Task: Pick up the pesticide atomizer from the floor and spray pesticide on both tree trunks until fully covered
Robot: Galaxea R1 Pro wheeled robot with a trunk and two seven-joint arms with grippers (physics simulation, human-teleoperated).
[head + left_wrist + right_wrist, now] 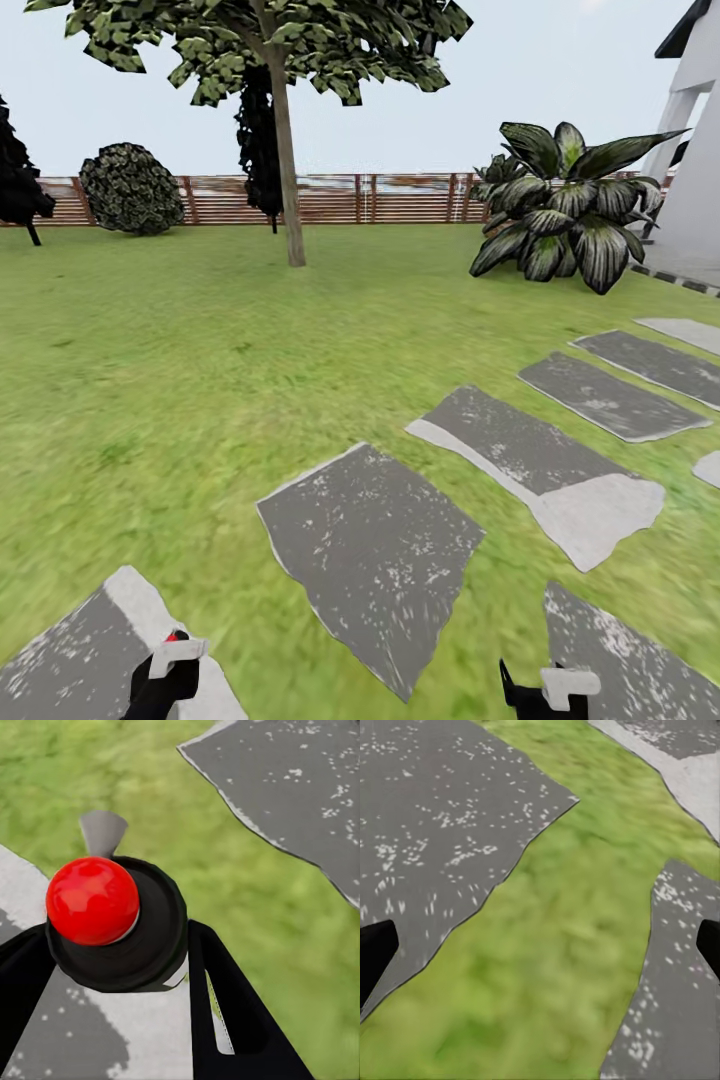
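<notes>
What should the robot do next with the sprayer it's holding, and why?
Probably drive forward across the lawn toward the tree trunk. The left gripper already holds the atomizer between its fingers, but the trunk stands far off near the fence, likely beyond spray range.

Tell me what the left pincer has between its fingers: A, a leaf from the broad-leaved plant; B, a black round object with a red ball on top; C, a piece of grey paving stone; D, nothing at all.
B: in the left wrist view the left pincer has its dark fingers either side of a black round object topped by a red ball.
</notes>
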